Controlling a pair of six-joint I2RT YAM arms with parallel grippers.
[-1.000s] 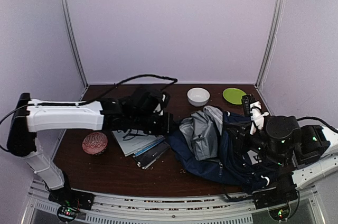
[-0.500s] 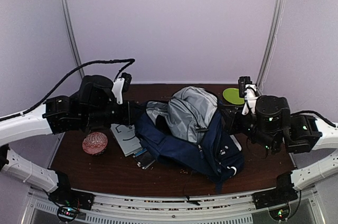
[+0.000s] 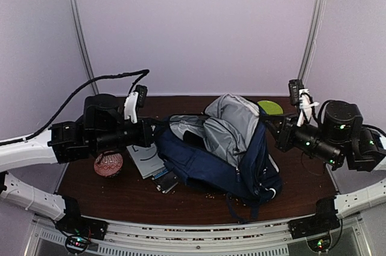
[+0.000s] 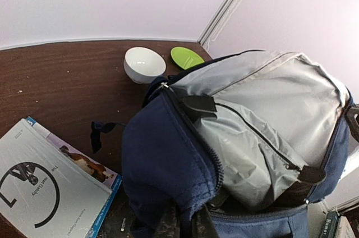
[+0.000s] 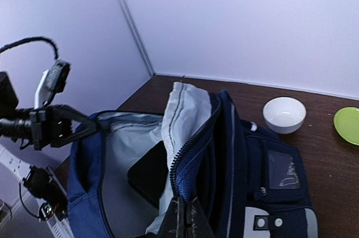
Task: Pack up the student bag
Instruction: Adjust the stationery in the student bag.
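the large navy-blue fabric backpack (image 3: pixel 199 162) looks soft and floppy; left gripper (image 4: pixel 185 222) and right gripper (image 5: pixel 186 219) each pinch its opening rim, a sound hold.

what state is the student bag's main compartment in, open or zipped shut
Open: the student bag gapes wide, grey lining and a dark flat item visible inside.

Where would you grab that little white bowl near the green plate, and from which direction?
Probably by its rim, from straight above: one finger inside, one outside. The white bowl stands upright, mouth up, and its rounded wall offers no flat sides. It sits apart from the green plate and the student bag.
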